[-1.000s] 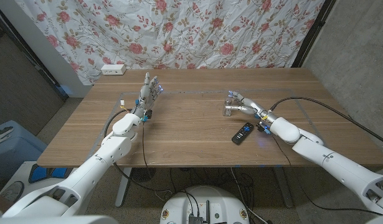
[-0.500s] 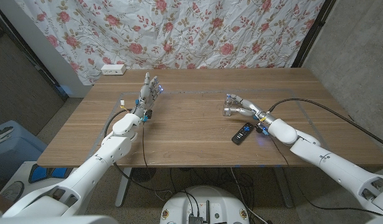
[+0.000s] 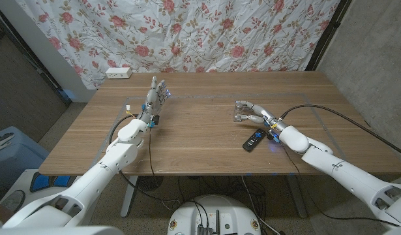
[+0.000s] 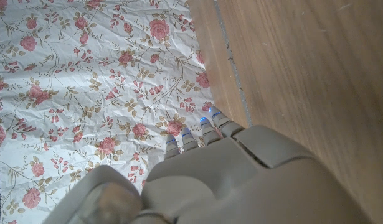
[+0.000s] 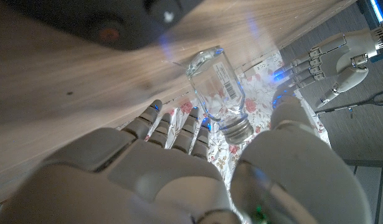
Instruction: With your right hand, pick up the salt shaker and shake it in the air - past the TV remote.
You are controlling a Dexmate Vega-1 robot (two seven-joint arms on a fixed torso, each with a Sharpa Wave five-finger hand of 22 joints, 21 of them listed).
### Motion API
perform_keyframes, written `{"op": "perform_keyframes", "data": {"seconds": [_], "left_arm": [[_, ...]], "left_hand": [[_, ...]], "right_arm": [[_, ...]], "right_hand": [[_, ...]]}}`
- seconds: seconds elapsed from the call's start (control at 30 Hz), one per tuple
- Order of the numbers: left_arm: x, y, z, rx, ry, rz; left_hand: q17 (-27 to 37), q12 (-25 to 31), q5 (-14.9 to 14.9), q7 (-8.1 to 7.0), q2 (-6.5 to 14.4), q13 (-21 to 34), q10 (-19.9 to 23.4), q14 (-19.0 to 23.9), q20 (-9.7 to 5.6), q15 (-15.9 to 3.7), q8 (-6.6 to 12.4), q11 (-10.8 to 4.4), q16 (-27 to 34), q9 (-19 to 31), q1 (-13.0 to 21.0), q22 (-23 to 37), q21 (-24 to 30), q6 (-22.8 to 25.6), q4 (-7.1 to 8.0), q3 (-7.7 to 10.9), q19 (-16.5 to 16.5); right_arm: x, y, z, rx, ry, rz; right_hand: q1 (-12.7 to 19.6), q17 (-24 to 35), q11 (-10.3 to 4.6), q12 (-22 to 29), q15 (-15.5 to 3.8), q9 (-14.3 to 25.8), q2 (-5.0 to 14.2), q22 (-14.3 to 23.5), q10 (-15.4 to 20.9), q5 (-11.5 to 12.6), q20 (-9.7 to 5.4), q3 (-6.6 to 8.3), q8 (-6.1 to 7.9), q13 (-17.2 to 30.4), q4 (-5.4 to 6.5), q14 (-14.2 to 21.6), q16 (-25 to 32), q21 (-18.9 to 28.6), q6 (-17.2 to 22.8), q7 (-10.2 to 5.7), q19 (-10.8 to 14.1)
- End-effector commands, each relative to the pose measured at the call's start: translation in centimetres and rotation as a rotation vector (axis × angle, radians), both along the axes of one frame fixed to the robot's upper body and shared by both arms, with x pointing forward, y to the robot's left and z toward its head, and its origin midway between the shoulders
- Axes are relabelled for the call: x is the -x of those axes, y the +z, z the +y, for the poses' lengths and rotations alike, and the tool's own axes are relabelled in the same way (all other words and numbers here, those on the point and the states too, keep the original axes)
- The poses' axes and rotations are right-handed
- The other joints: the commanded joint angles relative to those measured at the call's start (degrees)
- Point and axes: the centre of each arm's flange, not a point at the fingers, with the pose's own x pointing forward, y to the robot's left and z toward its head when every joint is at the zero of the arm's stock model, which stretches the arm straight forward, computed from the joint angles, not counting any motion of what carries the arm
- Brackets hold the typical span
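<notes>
The salt shaker (image 3: 238, 118), clear glass with a metal cap, stands on the wooden table (image 3: 193, 143) right of the middle. My right hand (image 3: 251, 112) has come up to it from the right. In the right wrist view the salt shaker (image 5: 217, 87) sits between the fingers (image 5: 179, 127) and the thumb (image 5: 291, 124), and a firm grip is not plain. The black TV remote (image 3: 253, 140) lies just nearer than that hand; the remote (image 5: 135, 18) is a dark blur up close. My left hand (image 3: 155, 99) stands upright at the left, fingers apart, holding nothing.
A white power strip (image 3: 118, 73) lies at the table's far left corner before the floral curtain (image 3: 187, 32). A black cable (image 3: 324, 108) loops over the table's right side. A blue bin (image 3: 8, 153) stands on the floor to the left.
My right hand has sunk a little and its fingers have come around the salt shaker. The shaker, the remote and the left hand stay where they were.
</notes>
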Motion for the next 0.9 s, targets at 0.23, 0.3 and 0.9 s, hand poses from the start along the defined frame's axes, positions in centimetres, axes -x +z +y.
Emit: {"op": "perform_keyframes", "data": {"seconds": [0.23, 0.3, 0.9], "left_arm": [[0.0, -0.01, -0.01, 0.0, 0.0, 0.0], [0.0, 0.0, 0.0, 0.0, 0.0, 0.0], [0.01, 0.0, 0.0, 0.0, 0.0, 0.0]], "left_hand": [[0.1, 0.2, 0.4, -0.57, 5.6, 0.2, 0.0, 0.2, -1.45, -6.03, 0.23, -0.51, 0.3, 0.1, -0.1, 0.3, 0.0, 0.1, 0.14, -0.38, 0.8], [0.1, 0.2, 0.4, -0.55, 5.6, 0.2, 0.0, 0.2, -1.41, -5.98, 0.25, -0.5, 0.3, 0.1, -0.1, 0.3, 0.0, 0.1, 0.14, -0.38, 0.7], [0.1, 0.2, 0.4, -0.56, 5.6, 0.2, 0.0, 0.2, -1.43, -5.98, 0.27, -0.43, 0.3, 0.1, -0.1, 0.3, -0.1, 0.2, 0.14, -0.43, 0.7]], "right_arm": [[-0.47, 0.02, 0.35, -0.003, -0.016, -0.004], [-0.48, 0.08, 0.27, -0.001, -0.018, -0.004], [-1.0, 0.39, 0.06, 0.007, -0.019, 0.007]], "right_hand": [[3.6, 0.1, -0.78, 0.2, -5.19, 0.3, 1.52, 0.1, 4.6, 1.3, -1.11, 0.66, 1.19, 0.2, 0.74, 2.5, 0.9, -0.6, 3.8, -0.29, 1.4], [3.8, 0.1, -0.82, 0.1, -5.41, 0.3, 1.78, 0.1, 4.9, 1.4, -1.39, 0.66, 1.36, 0.2, 0.84, 2.7, 1.0, -0.6, 4.4, -0.3, 1.5], [2.8, 0.6, -1.03, -0.1, -8.01, 0.6, 6.72, 0.1, 11.7, 1.3, -3.45, -0.59, 2.97, 0.3, 2.8, 5.6, 2.1, -0.9, 11.6, -0.45, 2.3]]}}
